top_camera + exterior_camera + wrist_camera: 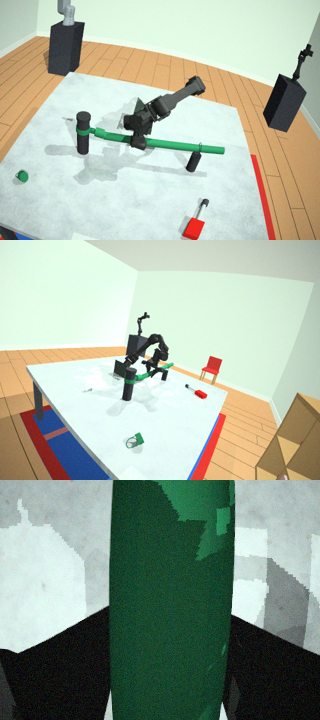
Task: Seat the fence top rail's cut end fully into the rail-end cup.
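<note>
The green rail point(170, 144) point(168, 366) point(170, 605) runs from near the big post to the small post. Its left end meets the green rail-end cup point(99, 132) point(138, 377); how deep it sits inside cannot be told. The cup hangs on the green brace band point(82, 131) point(129, 381), which is around the dark big post point(83, 144) point(127, 392), below its cap. The rail passes through the thin loop point(200, 147) on the small dark post point(193, 162) point(164, 375). My gripper point(138, 141) point(163, 618) is shut on the rail, between the cup and the loop, nearer the cup.
A green cap with a ring point(23, 176) point(139, 438) lies on the table at the left in the top view. A red-headed tool point(194, 228) point(200, 394) lies near the front right there. A small grey part point(87, 390) lies beyond the big post. A dark plate point(119, 368) stands by the arm's base.
</note>
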{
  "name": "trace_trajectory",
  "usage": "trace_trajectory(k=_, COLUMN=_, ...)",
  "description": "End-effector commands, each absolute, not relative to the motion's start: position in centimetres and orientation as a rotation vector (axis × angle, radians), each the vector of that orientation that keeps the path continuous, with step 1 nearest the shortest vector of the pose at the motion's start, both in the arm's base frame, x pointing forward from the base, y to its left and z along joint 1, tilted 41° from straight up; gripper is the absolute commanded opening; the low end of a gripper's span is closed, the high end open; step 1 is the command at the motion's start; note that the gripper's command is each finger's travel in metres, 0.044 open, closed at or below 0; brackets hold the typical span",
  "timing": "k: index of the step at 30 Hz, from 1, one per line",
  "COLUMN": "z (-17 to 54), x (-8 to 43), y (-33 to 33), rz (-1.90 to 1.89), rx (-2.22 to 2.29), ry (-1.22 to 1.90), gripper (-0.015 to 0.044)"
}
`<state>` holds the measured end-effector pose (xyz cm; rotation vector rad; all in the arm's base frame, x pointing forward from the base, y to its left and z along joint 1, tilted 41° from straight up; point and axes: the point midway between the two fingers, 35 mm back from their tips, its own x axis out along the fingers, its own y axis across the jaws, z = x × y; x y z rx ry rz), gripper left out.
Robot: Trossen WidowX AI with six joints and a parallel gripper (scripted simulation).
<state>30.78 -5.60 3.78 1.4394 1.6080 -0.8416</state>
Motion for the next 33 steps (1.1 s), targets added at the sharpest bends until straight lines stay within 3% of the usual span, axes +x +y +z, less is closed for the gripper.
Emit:
trace_trajectory(k=1, z=3.96, x=30.76, y=-6.03, rz=-0.849, rx=1.436, ry=1.599, gripper=0.0)
trace_trajectory(k=33, z=4.08, x=30.81, y=-6.67, rz=-0.85, rx=1.435, ry=1.597, gripper=0.0)
